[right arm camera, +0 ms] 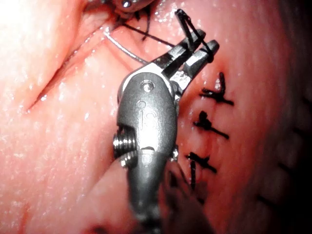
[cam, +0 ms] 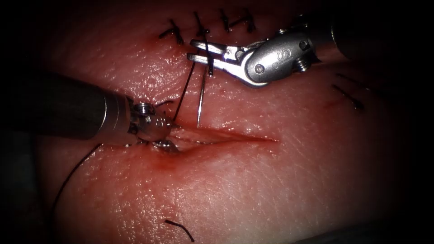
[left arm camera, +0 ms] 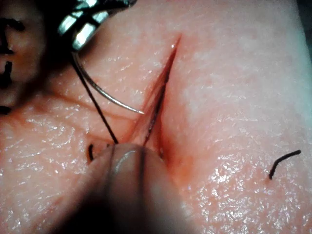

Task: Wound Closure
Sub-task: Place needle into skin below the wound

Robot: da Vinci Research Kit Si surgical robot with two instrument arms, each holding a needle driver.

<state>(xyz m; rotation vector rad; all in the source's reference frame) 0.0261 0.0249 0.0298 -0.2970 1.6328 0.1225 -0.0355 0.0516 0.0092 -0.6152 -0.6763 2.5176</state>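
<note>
My right tool [cam: 190, 49] comes in from the upper right and is shut on the curved needle [cam: 200, 101] near its tail. The needle hangs free above the tissue, its tip pointing down at the cut [cam: 235, 138] near the cut's left end. In the left wrist view the needle [left arm camera: 105, 95] curves out of the right tool's jaws [left arm camera: 83, 24] toward the cut [left arm camera: 163, 83]. Black thread [cam: 183, 92] runs from the jaws down into the tissue beside the cut's left end. My left tool [cam: 166, 144] presses its tip on the tissue at that left end.
Several finished black stitches [cam: 199, 25] line the tissue behind the right tool; others [cam: 348, 97] lie at the right. A long strand of thread [cam: 68, 180] trails off to the lower left. A cut end of thread [cam: 178, 227] lies near the front edge.
</note>
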